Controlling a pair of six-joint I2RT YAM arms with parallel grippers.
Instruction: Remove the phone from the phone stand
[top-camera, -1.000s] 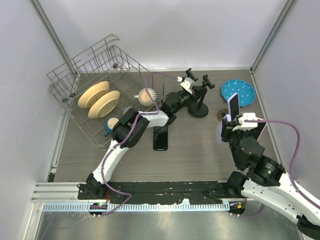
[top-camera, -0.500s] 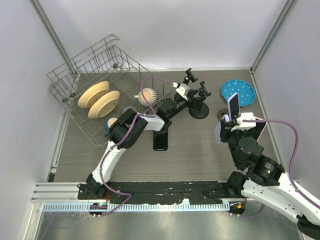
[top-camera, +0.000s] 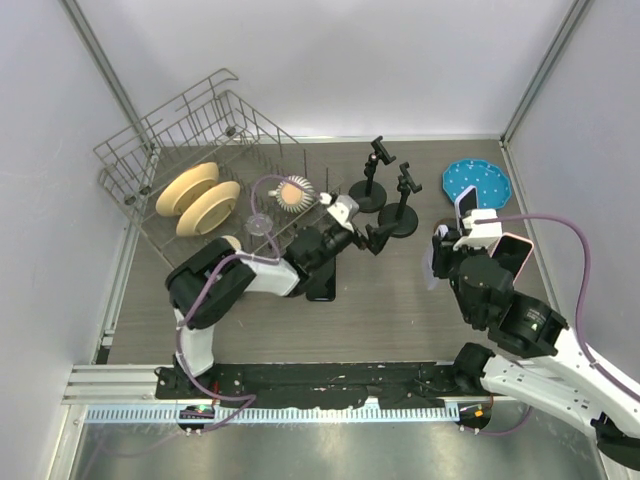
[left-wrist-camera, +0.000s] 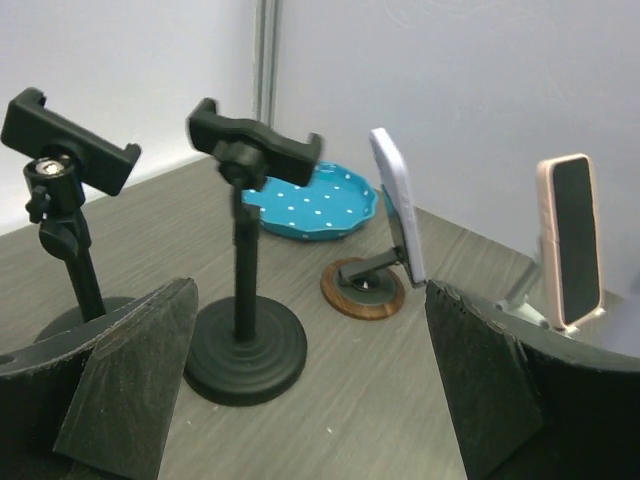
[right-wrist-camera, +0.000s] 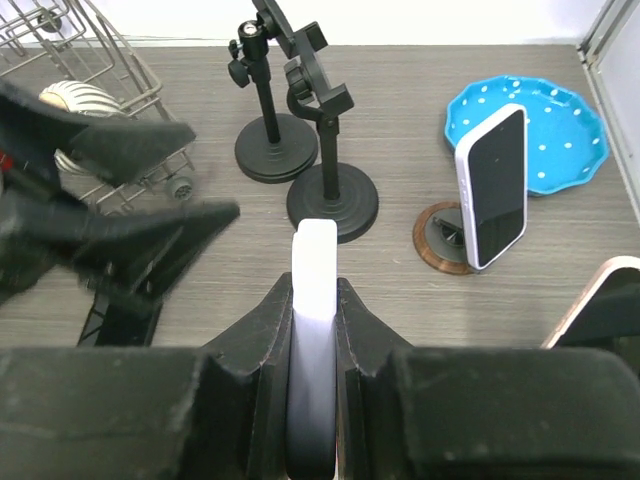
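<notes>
Two black clamp phone stands, the far one (top-camera: 372, 181) and the near one (top-camera: 403, 206), stand upright with empty clamps. My left gripper (top-camera: 365, 235) is open just short of the near stand (left-wrist-camera: 245, 290), touching nothing. My right gripper (right-wrist-camera: 313, 285) is shut on the edge of a white phone (right-wrist-camera: 316, 255), held upright above the table at the right (top-camera: 437, 260). A second phone with a pale case (right-wrist-camera: 492, 185) leans on a round wooden stand (right-wrist-camera: 440, 242). A pink-cased phone (left-wrist-camera: 572, 240) stands by my right arm.
A black phone (top-camera: 321, 280) lies flat on the table under my left arm. A wire dish rack (top-camera: 190, 150) with two tan bowls fills the back left. A blue dotted plate (top-camera: 476, 184) sits at the back right. Walls close in on three sides.
My left gripper opened, let go of the near black stand and drew back to the near left. The right gripper kept its hold on the white phone and barely shifted.
</notes>
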